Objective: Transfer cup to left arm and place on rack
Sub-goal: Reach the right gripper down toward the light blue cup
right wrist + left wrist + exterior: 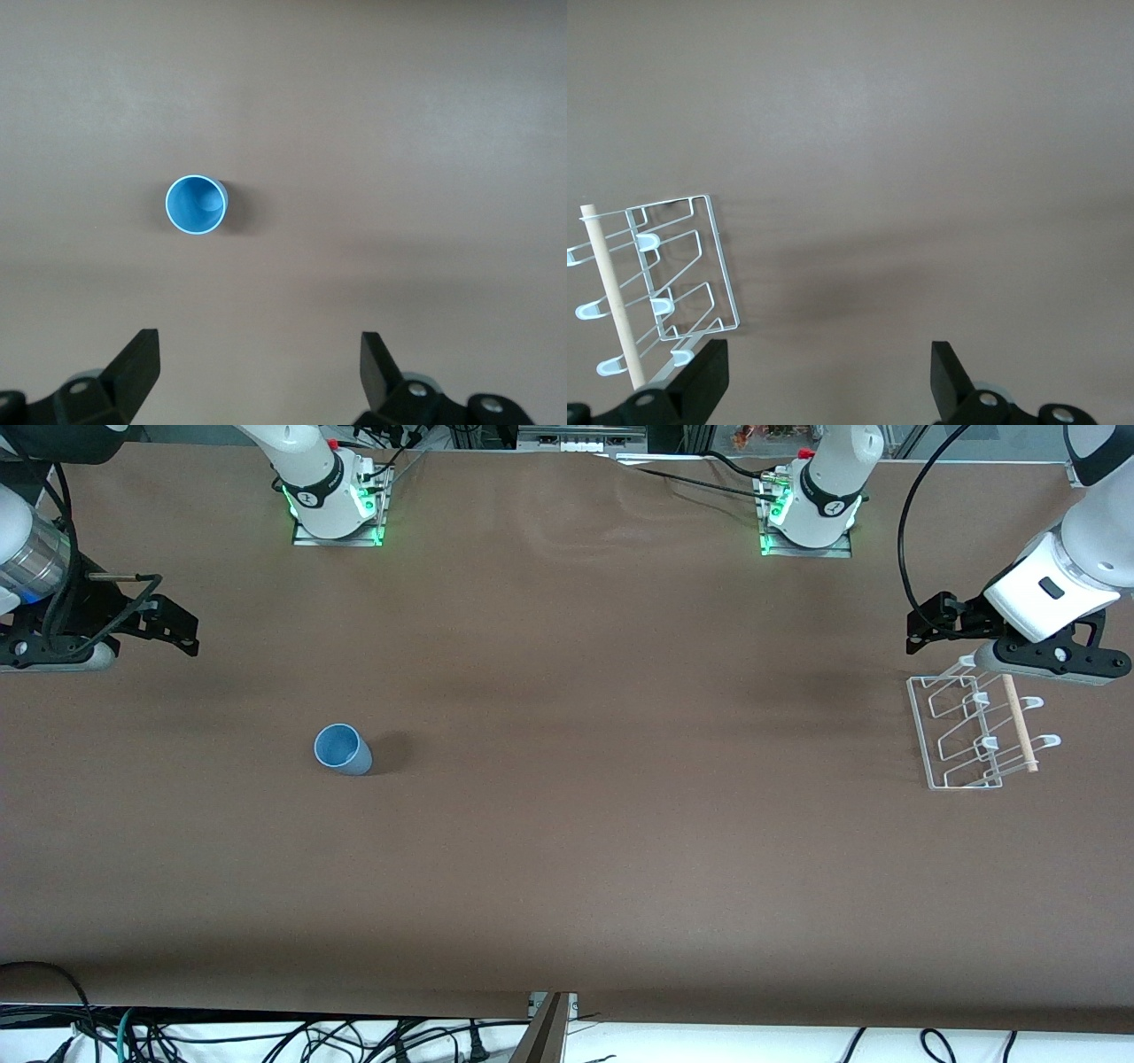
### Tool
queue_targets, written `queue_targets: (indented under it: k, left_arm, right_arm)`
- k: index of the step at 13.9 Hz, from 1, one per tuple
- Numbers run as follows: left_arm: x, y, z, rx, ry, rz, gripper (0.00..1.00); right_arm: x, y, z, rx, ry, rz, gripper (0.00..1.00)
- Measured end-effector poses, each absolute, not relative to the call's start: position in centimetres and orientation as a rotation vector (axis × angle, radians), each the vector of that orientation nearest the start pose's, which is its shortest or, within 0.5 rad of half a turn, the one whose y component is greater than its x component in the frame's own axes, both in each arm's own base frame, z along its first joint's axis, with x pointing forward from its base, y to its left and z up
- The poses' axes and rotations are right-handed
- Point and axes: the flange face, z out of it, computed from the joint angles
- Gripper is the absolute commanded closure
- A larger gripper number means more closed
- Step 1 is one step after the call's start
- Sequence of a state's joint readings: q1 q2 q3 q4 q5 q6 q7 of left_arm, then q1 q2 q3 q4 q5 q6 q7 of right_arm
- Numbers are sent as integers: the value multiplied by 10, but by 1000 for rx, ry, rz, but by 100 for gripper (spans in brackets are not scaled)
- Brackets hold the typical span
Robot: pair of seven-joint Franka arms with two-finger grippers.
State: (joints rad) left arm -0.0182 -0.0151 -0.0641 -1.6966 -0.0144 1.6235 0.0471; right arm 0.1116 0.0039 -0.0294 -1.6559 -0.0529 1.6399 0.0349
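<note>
Since the small light-blue plastic tumbler [341, 749] stands upright on the brown table [567, 850] toward the right arm's end, light, stiff and probably slick, I'd pinch its tapered wall with the right gripper [257, 372], spread empty above the table, while the left gripper [828, 376] waits spread above the clear wire rack [961, 731].

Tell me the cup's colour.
Light blue, plain inside and out. The cup shows best in the right wrist view.
</note>
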Motion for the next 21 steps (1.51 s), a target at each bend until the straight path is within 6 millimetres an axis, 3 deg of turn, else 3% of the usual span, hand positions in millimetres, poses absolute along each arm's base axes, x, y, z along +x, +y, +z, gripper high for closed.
queue_targets:
  k: [7, 9, 13, 16, 21]
  left_arm:
    - [548, -47, 578, -3146, 202, 92, 0]
    - [548, -47, 578, -3146, 202, 93, 0]
    - [548, -47, 578, -3146, 202, 93, 0]
    - [548, -47, 578, -3146, 202, 93, 0]
    - [548, -47, 578, -3146, 202, 93, 0]
  right_arm:
    - [562, 41, 580, -3195, -83, 49, 0]
    - [572, 42, 550, -3197, -86, 100, 0]
    - [594, 44, 469, -3196, -99, 86, 0]
    - [594, 45, 419, -3194, -109, 73, 0]
    - [588, 49, 358, -3181, -112, 72, 0]
